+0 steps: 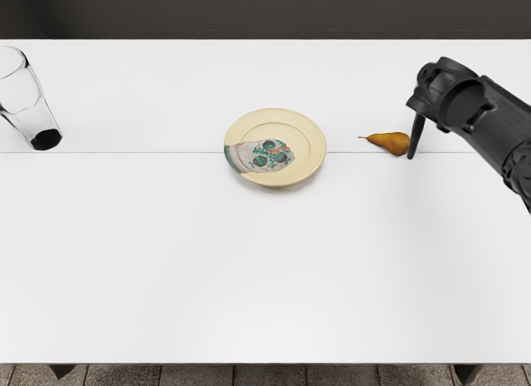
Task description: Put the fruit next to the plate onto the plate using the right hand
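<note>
Bright, even, diffuse light, white table (265,261) close to blown out, faint shadow beneath the plate (310,134), sharp focus throughout, glass (25,100) at left edge slanted by wide-angle stretch

Plate (309,130) looks glazed ceramic, tumbler (25,100) clear glass, table (265,261) matt white.

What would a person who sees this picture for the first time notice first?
The round cream plate with a green painted pattern sits mid-table. A golden-brown pear lies on the white table to its right, and the black robot hand hangs just beyond the pear. A clear drinking glass stands at the far left edge.
</note>
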Action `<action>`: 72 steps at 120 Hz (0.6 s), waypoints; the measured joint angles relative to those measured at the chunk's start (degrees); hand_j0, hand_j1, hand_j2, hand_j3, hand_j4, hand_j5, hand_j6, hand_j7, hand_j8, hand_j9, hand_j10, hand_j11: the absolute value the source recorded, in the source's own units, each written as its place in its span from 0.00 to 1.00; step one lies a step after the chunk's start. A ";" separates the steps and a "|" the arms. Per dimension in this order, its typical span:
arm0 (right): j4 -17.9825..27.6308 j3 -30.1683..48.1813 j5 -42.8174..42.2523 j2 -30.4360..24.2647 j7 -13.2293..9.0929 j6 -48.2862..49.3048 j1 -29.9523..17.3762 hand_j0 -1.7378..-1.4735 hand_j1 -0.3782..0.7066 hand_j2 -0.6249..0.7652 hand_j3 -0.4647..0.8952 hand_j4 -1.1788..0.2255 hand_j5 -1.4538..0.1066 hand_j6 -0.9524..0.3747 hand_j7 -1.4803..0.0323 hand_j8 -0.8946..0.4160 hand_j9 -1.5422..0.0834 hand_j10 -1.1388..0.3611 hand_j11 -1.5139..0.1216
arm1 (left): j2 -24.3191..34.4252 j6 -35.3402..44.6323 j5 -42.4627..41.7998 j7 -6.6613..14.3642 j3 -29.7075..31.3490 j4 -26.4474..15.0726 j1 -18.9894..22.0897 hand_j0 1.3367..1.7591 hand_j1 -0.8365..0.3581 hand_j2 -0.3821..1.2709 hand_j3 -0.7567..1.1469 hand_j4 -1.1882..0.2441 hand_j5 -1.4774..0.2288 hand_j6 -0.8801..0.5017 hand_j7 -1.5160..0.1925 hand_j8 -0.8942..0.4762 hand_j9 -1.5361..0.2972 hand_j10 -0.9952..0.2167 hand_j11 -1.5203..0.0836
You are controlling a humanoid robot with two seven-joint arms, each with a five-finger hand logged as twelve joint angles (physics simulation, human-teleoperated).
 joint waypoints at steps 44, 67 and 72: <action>0.26 4.10 0.29 0.04 0.00 0.00 -2.20 0.30 0.05 0.45 0.34 0.82 0.91 0.70 0.96 0.66 0.93 0.74 0.91 | 0.00 0.00 0.00 0.00 0.00 0.00 0.04 0.76 0.99 0.23 0.40 0.83 0.87 0.64 0.89 0.65 0.84 0.82 0.95; 0.24 6.39 2.55 0.04 3.36 -0.50 -2.85 0.30 0.05 0.45 0.34 0.82 0.91 0.70 0.96 0.66 0.93 0.74 0.91 | 0.00 0.00 0.00 0.00 0.00 0.00 0.04 0.76 0.99 0.23 0.40 0.83 0.87 0.64 0.89 0.65 0.84 0.82 0.95; 0.22 6.59 2.73 0.04 3.93 -0.55 -2.83 0.30 0.05 0.45 0.34 0.82 0.91 0.70 0.96 0.66 0.93 0.74 0.91 | 0.00 0.00 0.00 0.00 0.00 0.00 0.04 0.76 0.99 0.23 0.40 0.83 0.87 0.64 0.89 0.65 0.84 0.82 0.95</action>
